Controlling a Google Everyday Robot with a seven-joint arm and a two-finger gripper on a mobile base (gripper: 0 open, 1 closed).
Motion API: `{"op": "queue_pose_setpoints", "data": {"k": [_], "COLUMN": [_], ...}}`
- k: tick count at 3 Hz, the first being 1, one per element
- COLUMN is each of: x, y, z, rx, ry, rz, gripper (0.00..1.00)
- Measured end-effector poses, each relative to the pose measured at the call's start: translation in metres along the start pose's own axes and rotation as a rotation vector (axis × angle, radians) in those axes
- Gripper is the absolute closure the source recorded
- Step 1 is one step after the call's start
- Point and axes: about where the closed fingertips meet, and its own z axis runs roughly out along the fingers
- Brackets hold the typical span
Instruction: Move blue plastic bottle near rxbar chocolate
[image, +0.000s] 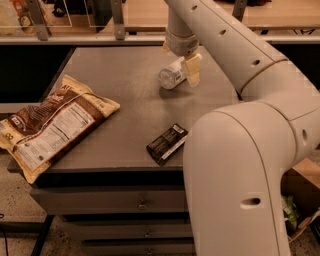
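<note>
Tool (179, 65) stood w/ fingers (192, 70) apart, the blue plastic bottle (171, 76) lying on desk (125, 65) just under it. Bottle prob. light, smooth, rolls easily; grip across mid-body. The rxbar chocolate (167, 143) lay well apart from tool.

Grey table top (125, 65), drawers (142, 204) beneath; speckled floor (15, 200); wooden counter (145, 20) behind; cardboard box (300, 180) right

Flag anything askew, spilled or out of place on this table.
The brown snack bag hangs over the left edge of the table. The blue plastic bottle lies on its side at the far end, pincer directly over it. Nothing spilled.
</note>
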Motion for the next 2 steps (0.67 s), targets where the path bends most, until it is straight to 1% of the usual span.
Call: {"op": "queue_pose_setpoints", "data": {"k": [1, 2], "x": [-0.0012, -0.0034], "y": [0.0041, 0.0088], "z": [0.0112, 0.0162], "rx": [-0.020, -0.028], "ry": [-0.011, -0.017], "rz": [0.002, 0.002], "gripper": [0.39, 0.62]}}
